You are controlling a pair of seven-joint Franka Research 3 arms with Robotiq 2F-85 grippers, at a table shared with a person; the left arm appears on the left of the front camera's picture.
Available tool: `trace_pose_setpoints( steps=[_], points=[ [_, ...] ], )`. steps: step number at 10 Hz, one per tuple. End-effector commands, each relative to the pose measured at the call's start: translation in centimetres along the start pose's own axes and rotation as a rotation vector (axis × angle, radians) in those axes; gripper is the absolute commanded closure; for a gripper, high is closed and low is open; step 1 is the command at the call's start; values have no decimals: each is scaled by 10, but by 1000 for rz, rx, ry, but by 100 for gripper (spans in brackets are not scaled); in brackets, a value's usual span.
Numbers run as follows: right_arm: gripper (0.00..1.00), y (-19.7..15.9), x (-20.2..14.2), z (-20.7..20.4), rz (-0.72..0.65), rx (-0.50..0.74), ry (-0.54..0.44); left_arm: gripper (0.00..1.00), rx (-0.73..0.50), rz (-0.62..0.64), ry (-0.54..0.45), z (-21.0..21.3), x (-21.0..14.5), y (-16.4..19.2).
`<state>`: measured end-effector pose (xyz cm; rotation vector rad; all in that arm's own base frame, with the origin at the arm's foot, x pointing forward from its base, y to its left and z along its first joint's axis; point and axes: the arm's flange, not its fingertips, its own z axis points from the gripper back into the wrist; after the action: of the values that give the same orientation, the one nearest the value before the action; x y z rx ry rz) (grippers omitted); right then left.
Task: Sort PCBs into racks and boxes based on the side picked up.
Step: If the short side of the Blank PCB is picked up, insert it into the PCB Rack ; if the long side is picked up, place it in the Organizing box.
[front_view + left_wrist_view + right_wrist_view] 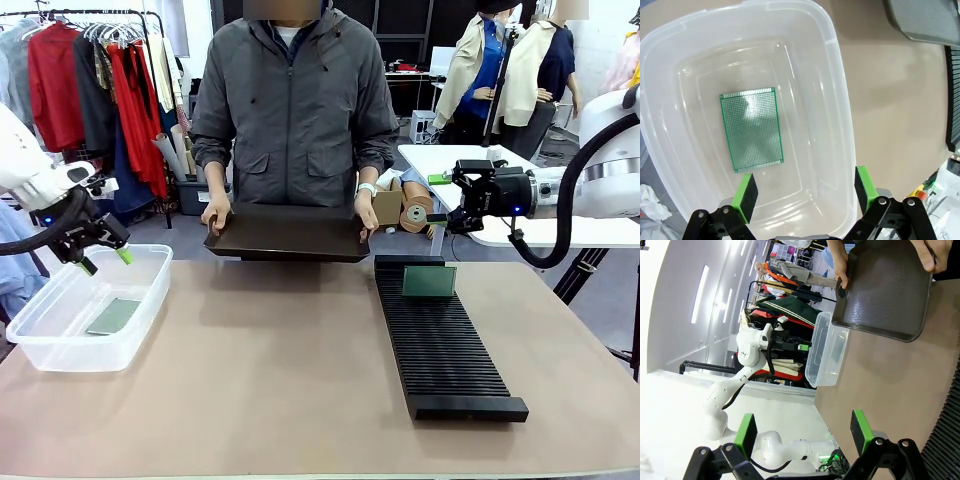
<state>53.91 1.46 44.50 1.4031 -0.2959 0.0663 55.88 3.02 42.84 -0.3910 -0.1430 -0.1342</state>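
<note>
In the front view, the clear box (pixel 90 310) sits at the tabletop's left edge with one PCB (pixel 113 316) lying flat on its floor, and the long black rack (pixel 445 335) runs along the right side of the tabletop with a second PCB (pixel 429 281) standing upright in a slot near its far end; that split fits the sorting rule, one board per destination, though which face decided each cannot be read from here. The left gripper (pixel 105 260) hangs above the box's far left rim, jaws spread and empty, the board below and toward the near side of them. The right gripper (pixel 447 200) is held off beyond the tabletop's far edge, roughly behind the rack's far end and well above it; its opening is hard to judge at this angle. At the far edge a person holds a dark flat tray (pixel 290 236) with both hands, tilted toward the robot, likely to offer or clear boards; none can be seen on it. In the left wrist view, the green pads (pixel 746 195) stand wide apart with nothing between them, and the board lies flat on the box floor, ahead of the jaws and nearer the left pad, not touching either. In the right wrist view, the right jaws are likewise wide open and empty; the tray, the rack's ribbed edge (pixel 947 425) and the box all lie well ahead.
</note>
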Motion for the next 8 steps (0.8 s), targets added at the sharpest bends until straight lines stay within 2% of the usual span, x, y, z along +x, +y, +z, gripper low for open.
trace_pose_setpoints(
  steps=[1, 8],
  points=[
    [0, 2, 0, 0, -1, 0, -2, 0, 20, 7, 11, 1, -5, 0],
    [0, 2, 0, 0, -1, 0, -2, 0, 11, 22, 20, -8, -4, 2]
  ],
)
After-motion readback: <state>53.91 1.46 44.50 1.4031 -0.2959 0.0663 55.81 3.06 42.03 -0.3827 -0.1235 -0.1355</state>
